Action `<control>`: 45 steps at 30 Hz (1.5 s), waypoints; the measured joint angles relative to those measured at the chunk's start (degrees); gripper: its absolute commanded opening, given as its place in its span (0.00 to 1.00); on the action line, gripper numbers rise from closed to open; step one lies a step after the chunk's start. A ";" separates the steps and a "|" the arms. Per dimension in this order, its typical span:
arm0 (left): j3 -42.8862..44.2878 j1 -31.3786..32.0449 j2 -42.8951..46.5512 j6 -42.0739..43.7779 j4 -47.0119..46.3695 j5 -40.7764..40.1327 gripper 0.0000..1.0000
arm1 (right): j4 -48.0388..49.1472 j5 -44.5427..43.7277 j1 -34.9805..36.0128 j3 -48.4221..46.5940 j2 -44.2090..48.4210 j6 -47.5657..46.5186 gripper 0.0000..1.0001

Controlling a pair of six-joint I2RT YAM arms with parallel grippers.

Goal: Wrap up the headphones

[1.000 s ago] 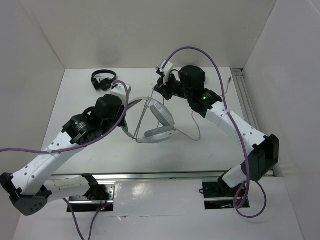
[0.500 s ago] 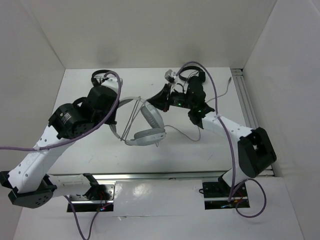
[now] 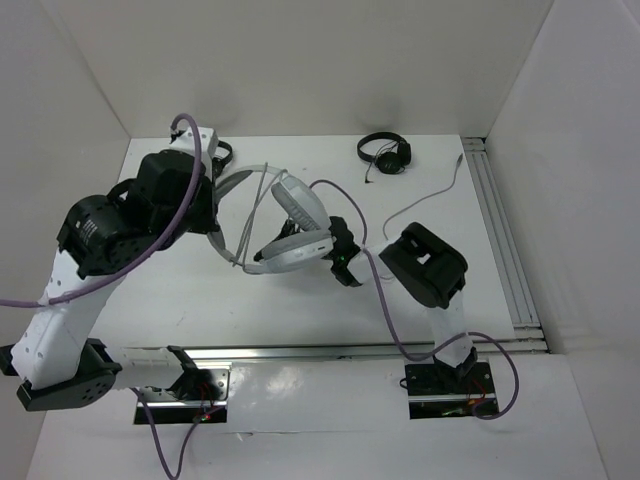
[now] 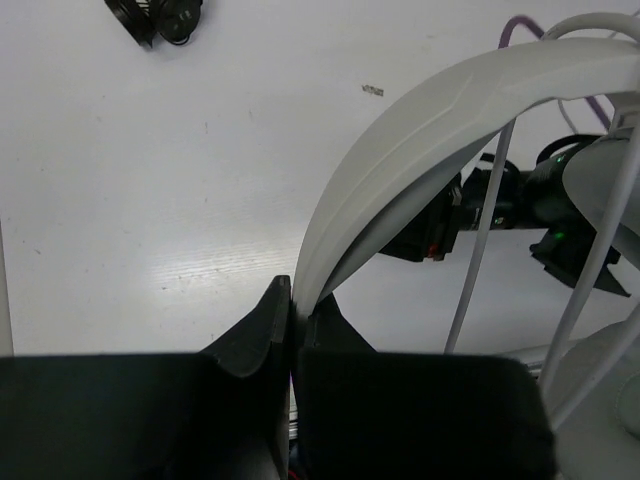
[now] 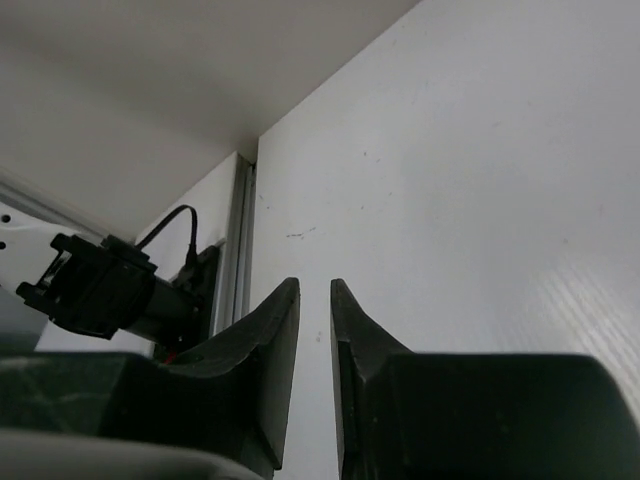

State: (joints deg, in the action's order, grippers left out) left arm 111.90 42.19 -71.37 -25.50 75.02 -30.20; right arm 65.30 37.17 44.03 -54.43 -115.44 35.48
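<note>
Mid-task on wrapping, the left gripper [image 4: 293, 300] is clamped on the middle of the wide headband of the white headphones [image 3: 298, 210]. It holds them near the middle of the table [image 3: 180, 290], earcups on the side toward the right arm. The right gripper [image 5: 312, 295] sits low just beside the lower earcup, its jaws only narrowly parted with nothing visible between them. The thin pale cable [image 3: 425, 198] runs loose behind that arm, its long axis slanting away to the far right rail. By this judgement the right arm is the nearer one to gather it. Small black headphones [image 3: 385, 152] lie well apart at the back. A tiny printed mark on the tabletop is too small to read; no brand shows.
</note>
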 measured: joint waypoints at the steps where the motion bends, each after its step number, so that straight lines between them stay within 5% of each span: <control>1: 0.52 -0.63 0.00 -0.33 -0.09 0.04 0.00 | 1.05 -0.17 0.09 0.13 -1.38 1.62 0.26; 10: 10.75 -10.19 -6.14 -1.62 -0.61 0.48 0.00 | 6.40 -1.99 3.45 1.73 -5.99 8.24 0.19; 11: 11.91 -12.70 -7.69 -1.53 -1.18 1.07 0.00 | 7.10 -2.05 4.22 2.78 -5.99 8.37 0.17; 12: 12.72 -15.37 -9.20 -1.60 -1.90 2.01 0.00 | 7.56 -2.12 4.90 3.91 -5.99 8.37 0.03; 14: 13.27 -21.42 -12.52 -1.68 -4.00 4.24 0.00 | 8.13 -2.82 6.03 7.17 -5.97 8.17 0.00; 21: 9.49 -31.87 -20.35 -3.26 -8.17 9.09 0.00 | 7.32 -5.55 10.45 19.47 -0.57 6.36 0.00; 28: -0.87 -34.88 -21.64 -7.45 -15.54 13.00 0.00 | 5.01 1.62 20.68 12.55 8.57 2.43 0.00; 38: -19.58 -35.67 -20.65 -8.72 -21.51 10.58 0.00 | -34.93 0.39 32.83 -2.43 22.75 -17.00 0.00; 45: -31.63 -31.71 -13.42 -1.64 -25.59 8.41 0.00 | -74.38 -16.52 30.42 -23.63 29.40 -36.72 0.00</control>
State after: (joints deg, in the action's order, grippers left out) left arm 80.27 10.48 -84.79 -27.14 49.43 -21.78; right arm -9.08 20.64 74.46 -78.06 -86.04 -1.23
